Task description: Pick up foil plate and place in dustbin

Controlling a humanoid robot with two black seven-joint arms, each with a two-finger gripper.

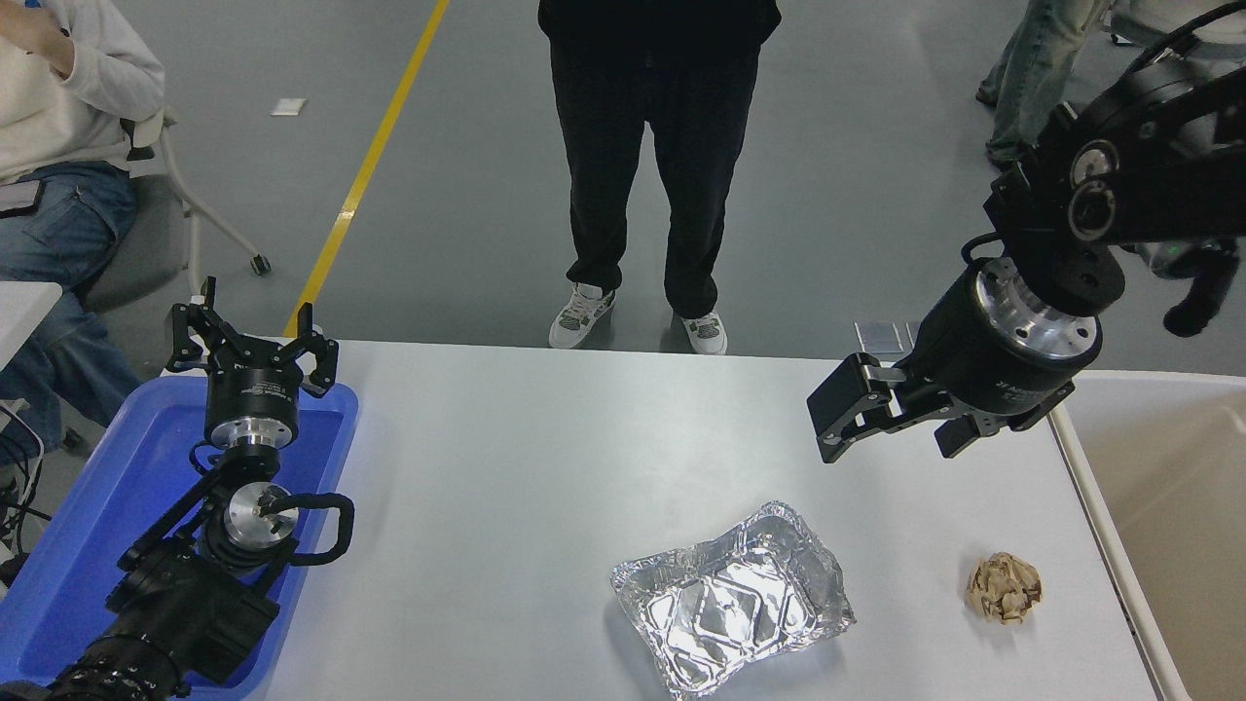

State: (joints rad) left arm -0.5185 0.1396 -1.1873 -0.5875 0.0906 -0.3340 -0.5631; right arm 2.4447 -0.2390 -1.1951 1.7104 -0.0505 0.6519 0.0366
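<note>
The foil plate (732, 599) lies flat on the white table (545, 458) near its front edge, shiny silver with a wrinkly rim. The dustbin (1158, 487) stands against the table's right edge; only its beige inner wall and cream rim show. My right gripper (849, 421) hangs in the air above the table's right part, up and to the right of the foil plate, apart from it. Its fingers look open and hold nothing. My left gripper (249, 346) is parked open over the blue tray at the left.
A blue plastic tray (107, 526) sits under my left arm. A small tan paper ball (1005, 587) lies right of the foil plate, near the dustbin. A person (647, 166) stands at the table's far side; another sits at the far left.
</note>
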